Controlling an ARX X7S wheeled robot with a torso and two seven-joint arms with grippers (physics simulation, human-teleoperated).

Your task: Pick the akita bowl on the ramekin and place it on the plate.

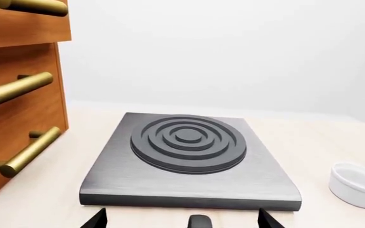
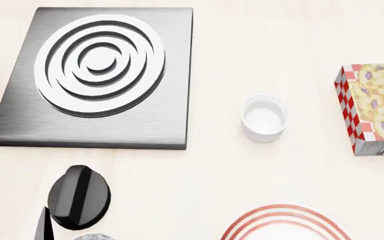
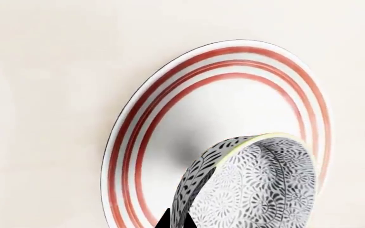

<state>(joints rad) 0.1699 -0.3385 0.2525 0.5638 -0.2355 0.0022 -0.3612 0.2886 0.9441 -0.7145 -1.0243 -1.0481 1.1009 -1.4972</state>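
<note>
In the right wrist view my right gripper [image 3: 176, 221] is shut on the wall of the akita bowl [image 3: 258, 190], one fingertip on each side of its rim. The speckled bowl hangs tilted over the near part of the plate [image 3: 220, 109], a wide white plate with red rings; whether they touch I cannot tell. In the head view only the plate's far arc [image 2: 285, 217] shows at the bottom edge, and the bowl is out of sight. The white ramekin [image 2: 264, 119] stands empty beyond the plate, also seen as a ramekin [image 1: 358, 183] from the left wrist. My left gripper [image 1: 182, 221] is open, holding nothing.
A grey stove [image 2: 98, 75] with ringed burner lies at the far left, its black knob [image 2: 78, 197] in front. A red-checked cookie box [image 2: 375, 107] stands at the right. A wooden cabinet [image 1: 17, 95] with brass handles rises beside the stove [image 1: 189, 161].
</note>
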